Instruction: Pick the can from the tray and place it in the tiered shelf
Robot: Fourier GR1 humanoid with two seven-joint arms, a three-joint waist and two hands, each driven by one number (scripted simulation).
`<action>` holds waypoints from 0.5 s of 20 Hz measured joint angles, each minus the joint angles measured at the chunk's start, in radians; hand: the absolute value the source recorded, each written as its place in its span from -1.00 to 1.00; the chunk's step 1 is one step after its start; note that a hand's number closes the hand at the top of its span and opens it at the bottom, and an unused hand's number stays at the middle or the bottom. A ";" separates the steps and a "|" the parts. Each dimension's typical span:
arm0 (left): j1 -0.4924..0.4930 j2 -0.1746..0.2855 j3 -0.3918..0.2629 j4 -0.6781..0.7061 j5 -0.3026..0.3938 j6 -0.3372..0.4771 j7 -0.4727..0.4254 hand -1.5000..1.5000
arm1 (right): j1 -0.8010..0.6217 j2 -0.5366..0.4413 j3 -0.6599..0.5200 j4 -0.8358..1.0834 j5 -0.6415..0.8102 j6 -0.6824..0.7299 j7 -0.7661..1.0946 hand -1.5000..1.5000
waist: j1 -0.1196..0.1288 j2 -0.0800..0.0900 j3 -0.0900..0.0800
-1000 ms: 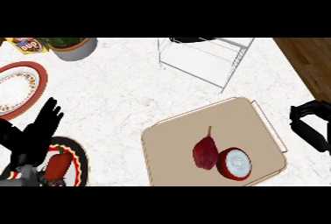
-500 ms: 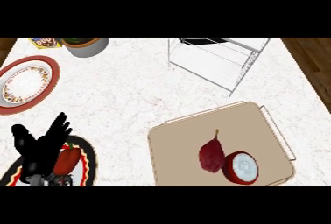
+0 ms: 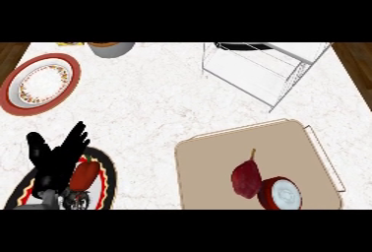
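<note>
Plainly nothing done yet. Can (image 3: 282,194) sits on the tray (image 3: 218,157), in its near right corner, pale top facing up. It touches, or all but touches, a dark red fruit (image 3: 245,178) on its left. No hand on it or near it.

Shelf (image 3: 251,74) stands beyond the tray at the far side of the counter (image 3: 145,108), well apart from the can. A dark rim shows at its top edge; I cannot tell what that is, nor make out the tiers well.

Left hand (image 3: 56,155) shows low at the view's left, well apart from the tray. Fingers straight and spread, pointing up, holding nothing; resting. It hangs over a dark-rimmed plate (image 3: 108,172) that carries a red pepper (image 3: 85,175).

Right hand does not show at all.

A second, red-rimmed plate (image 3: 15,91) lies at the far left, a plant pot at the far edge.

Judgement: the whole task is left. Reach, grasp, lift, carry to the shelf, release. The fruit crowding the can's left side may hamper the grasp.
</note>
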 measured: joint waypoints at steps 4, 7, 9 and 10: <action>-0.007 -0.006 -0.015 -0.008 -0.008 -0.008 0.008 0.00 | 0.025 -0.006 0.039 -0.021 0.021 -0.051 0.144 -1.00 | 0.025 0.006 0.000; -0.030 -0.008 -0.021 -0.002 -0.015 -0.011 0.017 0.00 | -0.004 -0.028 0.051 -0.015 0.029 -0.096 0.253 -1.00 | 0.042 0.012 -0.001; -0.042 -0.018 -0.029 0.000 -0.020 -0.007 0.021 0.00 | -0.023 -0.059 0.035 -0.010 0.035 -0.116 0.328 -1.00 | 0.052 0.016 -0.002; -0.049 -0.018 -0.028 0.006 -0.020 -0.010 0.020 0.00 | -0.034 -0.074 0.033 -0.007 0.038 -0.127 0.362 -1.00 | 0.056 0.018 -0.002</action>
